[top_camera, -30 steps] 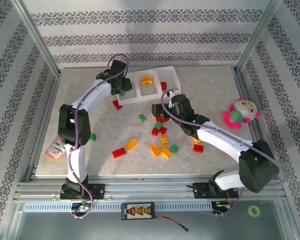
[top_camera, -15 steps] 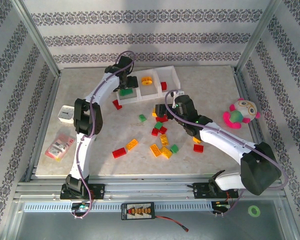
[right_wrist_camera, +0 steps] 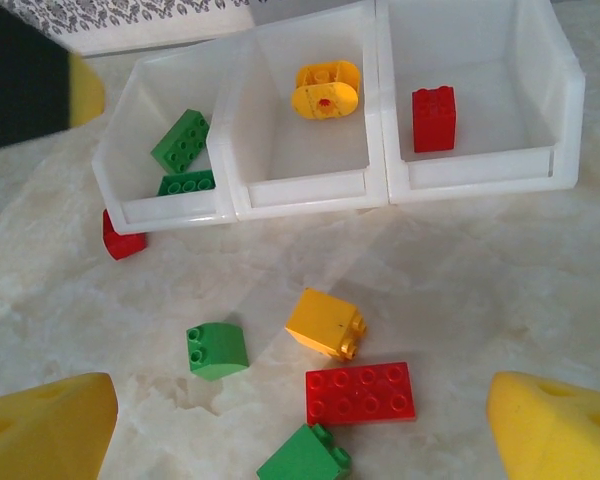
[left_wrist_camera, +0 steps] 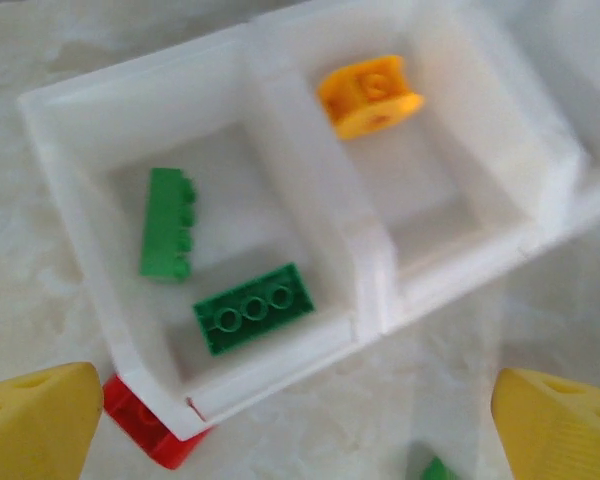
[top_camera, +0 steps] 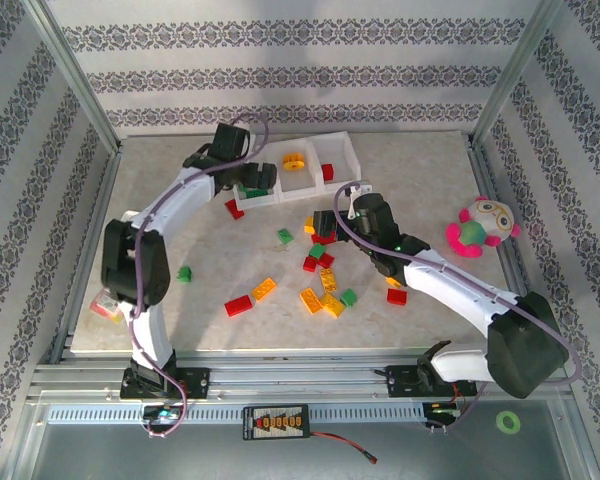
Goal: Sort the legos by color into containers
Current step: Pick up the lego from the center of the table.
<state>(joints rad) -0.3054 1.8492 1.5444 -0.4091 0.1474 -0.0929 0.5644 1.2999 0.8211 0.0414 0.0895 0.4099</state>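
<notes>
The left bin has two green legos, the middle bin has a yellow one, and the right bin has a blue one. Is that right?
Not quite. The right bin holds a red lego, not a blue one, and the right wrist view shows it plainly. The rest is right: two green legos lie in the left bin, and a yellow lego lies in the middle bin.

Three joined white bins (right_wrist_camera: 310,192)
Ahead of the left gripper (left_wrist_camera: 295,430): two green bricks (left_wrist_camera: 253,308) in one bin, an orange piece (left_wrist_camera: 370,95) next door.
</notes>
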